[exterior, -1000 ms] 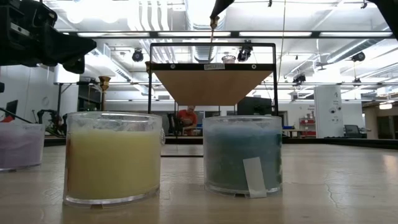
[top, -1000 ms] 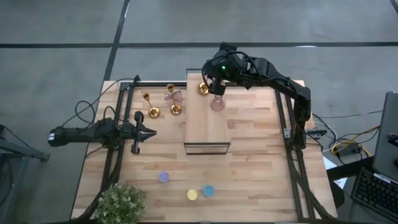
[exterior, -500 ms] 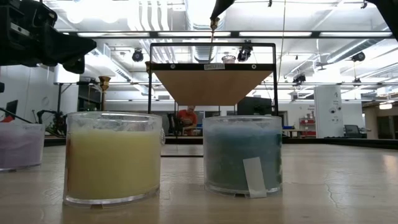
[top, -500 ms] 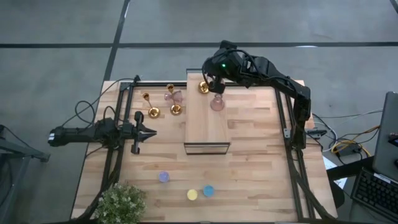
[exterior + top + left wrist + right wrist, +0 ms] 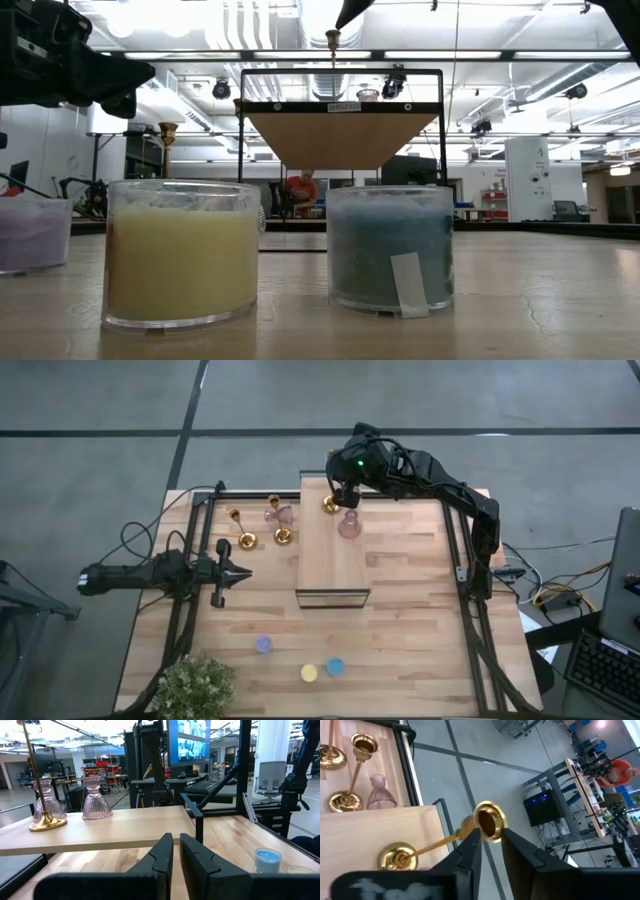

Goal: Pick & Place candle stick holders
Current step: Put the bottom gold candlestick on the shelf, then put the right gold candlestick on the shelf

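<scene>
While the right claw (image 5: 342, 494) hangs over the far end of the wood block (image 5: 332, 555), the step in hand looks like the release of a gold candle holder (image 5: 400, 856) just set there. Its base sits on the block top, stem leaning up between the claw's fingers (image 5: 470, 850); the jaws stand slightly parted around the stem just below the cup, so no firm grip shows. Two pink holders stand on the block just beside it. Two more gold holders (image 5: 247, 540) and another pink one (image 5: 278, 515) wait on the tabletop by the block's far-left side, and three small cups (image 5: 309, 672) sit near the front edge.

The left claw (image 5: 243, 572) waits low over the left side of the tabletop, jaws nearly together, holding nothing.

Next move, likely: open wider, lift straight up clear of the cup without tipping the thin stem, then go for another holder.
</scene>
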Action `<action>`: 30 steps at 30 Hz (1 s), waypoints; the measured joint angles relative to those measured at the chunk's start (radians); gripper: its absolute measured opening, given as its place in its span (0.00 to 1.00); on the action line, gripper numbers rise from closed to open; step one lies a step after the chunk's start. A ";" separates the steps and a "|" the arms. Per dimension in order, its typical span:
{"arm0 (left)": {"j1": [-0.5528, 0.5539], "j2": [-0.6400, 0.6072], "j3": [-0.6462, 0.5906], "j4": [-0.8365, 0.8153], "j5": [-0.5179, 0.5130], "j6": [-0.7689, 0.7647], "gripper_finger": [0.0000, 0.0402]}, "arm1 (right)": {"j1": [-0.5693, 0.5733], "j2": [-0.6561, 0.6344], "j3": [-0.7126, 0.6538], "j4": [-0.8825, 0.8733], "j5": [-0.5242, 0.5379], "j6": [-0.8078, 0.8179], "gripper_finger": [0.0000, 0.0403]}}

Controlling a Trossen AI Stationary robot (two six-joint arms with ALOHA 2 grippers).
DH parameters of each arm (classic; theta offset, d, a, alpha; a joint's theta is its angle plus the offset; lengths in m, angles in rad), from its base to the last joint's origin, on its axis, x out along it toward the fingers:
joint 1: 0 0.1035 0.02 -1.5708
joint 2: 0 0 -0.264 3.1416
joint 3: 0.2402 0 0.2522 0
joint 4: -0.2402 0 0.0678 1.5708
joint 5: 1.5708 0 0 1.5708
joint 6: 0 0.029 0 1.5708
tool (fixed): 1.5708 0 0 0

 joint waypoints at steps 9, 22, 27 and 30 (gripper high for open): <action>0.000 0.000 0.000 0.000 0.000 0.000 0.09 | 0.007 0.000 0.000 0.003 -0.021 0.005 0.20; 0.000 0.000 0.000 0.000 0.000 0.000 0.09 | 0.069 -0.010 0.000 -0.003 -0.027 0.023 0.17; 0.000 0.000 0.000 0.000 0.000 0.000 0.09 | 0.112 -0.006 0.000 -0.027 -0.128 0.060 0.19; 0.000 0.000 0.000 0.000 0.000 0.000 0.09 | 0.130 -0.004 -0.010 -0.030 -0.227 0.121 0.19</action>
